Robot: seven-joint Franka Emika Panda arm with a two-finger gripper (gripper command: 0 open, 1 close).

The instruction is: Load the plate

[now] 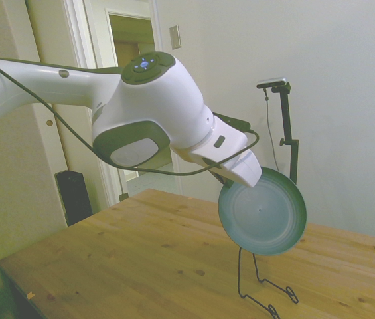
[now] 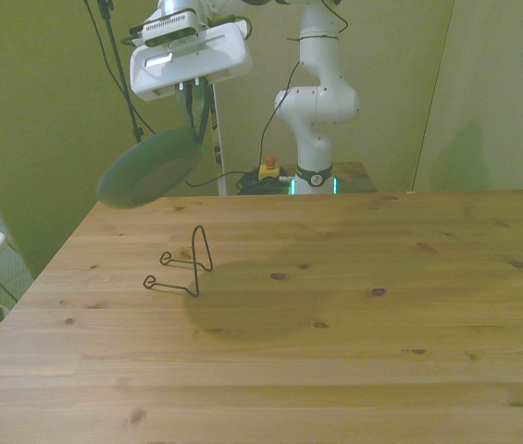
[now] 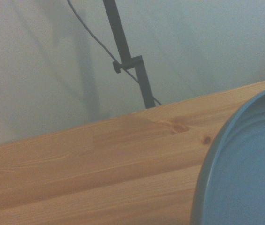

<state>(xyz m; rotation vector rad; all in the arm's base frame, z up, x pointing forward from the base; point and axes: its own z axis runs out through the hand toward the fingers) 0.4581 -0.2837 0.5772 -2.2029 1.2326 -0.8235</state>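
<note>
Aloft now: the plate point(image 1: 262, 211) hangs in the air above the wooden table point(image 1: 141, 252), gripped by its upper rim in the gripper point(image 2: 193, 106), whose fingers are pinched narrow on that edge. Plate tilted, near upright in the side view, its hollow face turned toward that camera. The thin wire rack point(image 2: 180, 268) stands on the table just below it, apart from it, nothing in it yet.

Handling, as a judgement: stiff, matte, probably light enough for a one-edge pinch; looks like ceramic or hard plastic, so a knock against the wire could chip it or tip the rack, which seems slight and unanchored. The low raised rim is the natural hold, and it is the one in use. A rim grip leaves the plate free to swing, so slow lowering with its lower edge aimed between the rack's uprights would suit
</note>
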